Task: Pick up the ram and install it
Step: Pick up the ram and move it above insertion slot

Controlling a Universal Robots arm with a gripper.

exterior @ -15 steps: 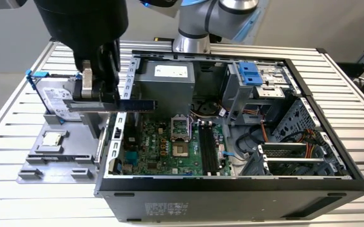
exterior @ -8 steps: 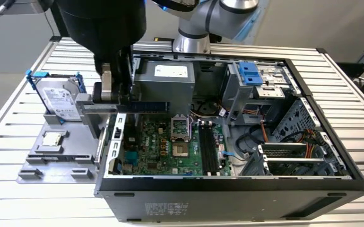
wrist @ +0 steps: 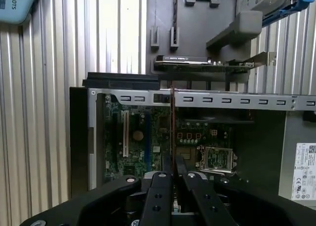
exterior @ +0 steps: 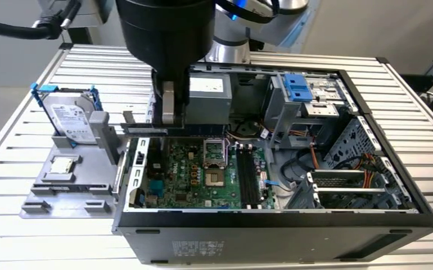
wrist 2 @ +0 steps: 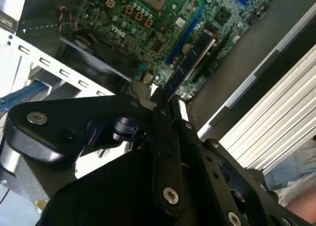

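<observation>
Drive (exterior: pixel 70 119): upright in a blue bracket on the grey fixture (exterior: pixel 66 188), at the exterior view's left, outside the case; not the task's thing
Chip (exterior: pixel 63 165): small silver square, flat on the fixture beside the drive
Claw (exterior: pixel 170 121): clenched on the ram; in both wrist views its fingers (wrist: pixel 160 184) pinch the stick on its two flat faces
Ram (wrist 2: pixel 191 58): held in the air over the board, near the case wall on the exterior view's left; seated in no slot; it runs out from the fingertips in the second wrist view; how far along its length it is gripped I cannot tell
Handling: judged light and stiff; thin, so bending or twisting could crack it; chips and contact edge look fragile; the smooth faces might slip under a weak pinch
Hold: best on the flat faces, away from the contact edge; the present grip looks to match that
Board (exterior: pixel 194 169): green, flat in the case
Slots (exterior: pixel 248 179): long and black, to the exterior view's right of the claw; apart from the ram
Case (exterior: pixel 276 228): open, on its side on the slatted table (exterior: pixel 14 129)
</observation>
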